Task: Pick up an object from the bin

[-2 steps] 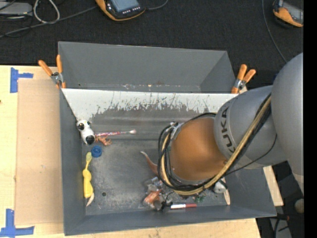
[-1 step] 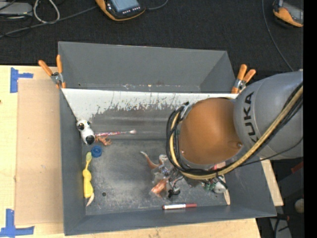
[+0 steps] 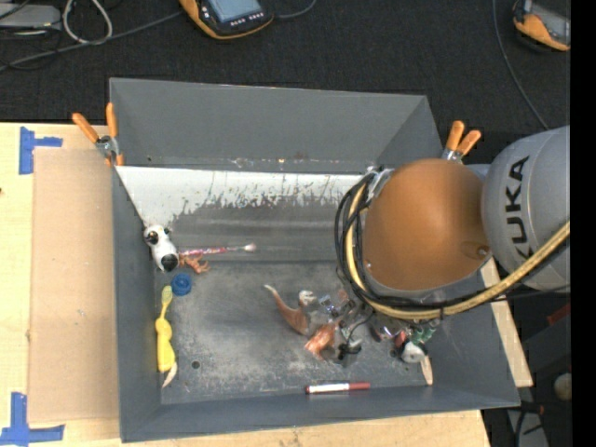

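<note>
Camera view: my hand is low in the grey metal bin, toward its right front, tucked under the orange wrist cover and its cable loops. The cover hides the working end. I cannot tell whether the hand is released or clenched, nor whether anything sits in it.

Nearest things:
- a small copper-pink crumpled piece, touching or just beside the hand on its left
- a brown curved hook-shaped piece, a little further left
- a small heap of red, white and green bits, at the cover's lower edge

A red-and-white pen-like stick lies near the front wall. Well apart, by the left wall, lie a yellow toothbrush-like strip, a blue round cap and a small white-and-black cylinder.

Judgement: the copper-pink piece looks the likeliest pick. To do it well I should centre on that piece alone and stay clear of the brown hook so it does not snag and ride up. The piece looks thin and light, so I would close firmly, then lift straight up before moving off. The cable loops hang near the right wall and need watching.
</note>
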Robot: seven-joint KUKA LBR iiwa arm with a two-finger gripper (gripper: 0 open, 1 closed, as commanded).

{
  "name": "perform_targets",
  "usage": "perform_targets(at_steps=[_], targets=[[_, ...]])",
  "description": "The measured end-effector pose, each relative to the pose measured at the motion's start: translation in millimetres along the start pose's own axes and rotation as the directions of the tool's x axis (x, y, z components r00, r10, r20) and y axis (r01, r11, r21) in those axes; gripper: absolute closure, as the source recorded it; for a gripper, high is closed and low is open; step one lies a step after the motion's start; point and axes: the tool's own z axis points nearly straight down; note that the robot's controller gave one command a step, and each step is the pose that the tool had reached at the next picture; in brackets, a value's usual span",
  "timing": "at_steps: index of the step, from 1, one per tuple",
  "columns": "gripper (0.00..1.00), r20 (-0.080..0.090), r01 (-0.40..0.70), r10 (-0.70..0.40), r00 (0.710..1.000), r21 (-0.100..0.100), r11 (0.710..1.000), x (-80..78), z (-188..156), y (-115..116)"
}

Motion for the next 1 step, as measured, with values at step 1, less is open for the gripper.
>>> perform_targets(at_steps=[1], targets=[[1.00, 0.002, 0.007, -0.007, 1.000, -0.002, 1.000, -1.5, -5.1, 6.4]])
